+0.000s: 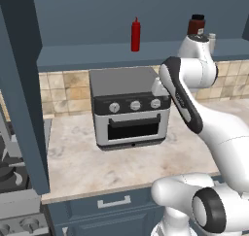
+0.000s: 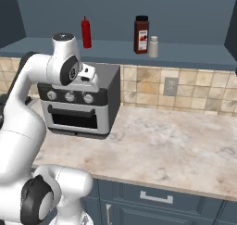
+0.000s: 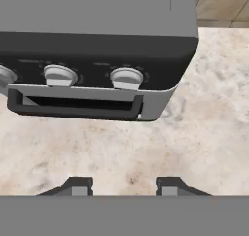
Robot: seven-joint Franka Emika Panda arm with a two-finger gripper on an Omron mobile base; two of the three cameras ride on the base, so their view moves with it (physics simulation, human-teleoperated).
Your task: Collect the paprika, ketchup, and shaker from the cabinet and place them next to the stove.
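On the open shelf of the dark blue-grey cabinet [image 2: 194, 57] stand the slim red ketchup [image 2: 86, 32] at the left, and further right the dark brown paprika [image 2: 141, 34] with the small pale shaker [image 2: 153, 46] beside it. In the left base view the ketchup [image 1: 135, 34] is in full sight, while the paprika [image 1: 196, 25] and shaker [image 1: 212, 41] peek out behind the arm. My gripper [image 3: 124, 186] is open and holds nothing. It hangs well below the shelf, pointing down at the counter in front of the toaster oven. The stove [image 1: 12, 181] is at the far lower left.
A silver toaster oven [image 1: 129, 109] with three knobs stands on the marble counter [image 2: 162, 140] under the ketchup. A tall cabinet side panel [image 1: 24, 94] separates the counter from the stove. A wall outlet [image 2: 171, 86] sits on the tiled backsplash. Blue drawers [image 2: 155, 197] run below the counter.
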